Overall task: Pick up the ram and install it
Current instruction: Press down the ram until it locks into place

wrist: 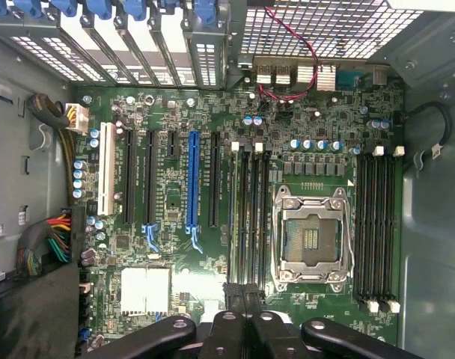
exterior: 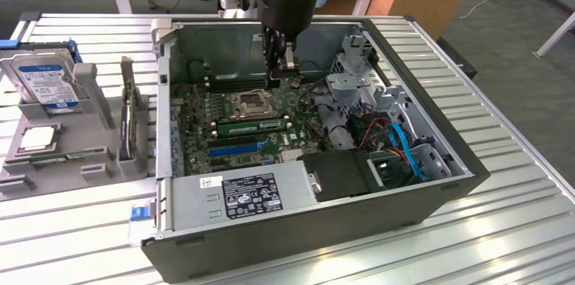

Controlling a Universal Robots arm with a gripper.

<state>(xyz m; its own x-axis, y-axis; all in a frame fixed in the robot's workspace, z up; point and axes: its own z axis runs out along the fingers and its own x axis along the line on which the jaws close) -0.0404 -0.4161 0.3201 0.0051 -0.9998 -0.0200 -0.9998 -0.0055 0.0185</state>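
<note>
Ram: a long, narrow green circuit-board stick with a white sticker (exterior: 254, 125) stands on edge in a slot of the motherboard, just beside the processor socket, on the side toward the power supply. Whether it is pressed fully home cannot be told.
Pincer: the black two-fingered pincer (exterior: 285, 66) is clenched, its tips together with nothing visible between them. It hangs inside the case over the memory slots on the near side of the socket, apart from the ram. In the wrist view its tips (wrist: 246, 299) sit above the black memory slots (wrist: 250, 217).
Socket: the square silver-framed processor socket (exterior: 250, 104) lies open on the green motherboard (exterior: 202, 120).
Case: the dark grey open-sided computer tower (exterior: 269, 251) lies flat on the ribbed metal desk (exterior: 503, 231), with a silver labelled power supply (exterior: 242, 194) at its near edge.
Holder: a grey plastic parts tray (exterior: 54, 170) sits on the exterior view's left. It carries a boxy silver hard drive with a blue-white label (exterior: 45, 83) and a square silver processor chip (exterior: 38, 138).
</note>
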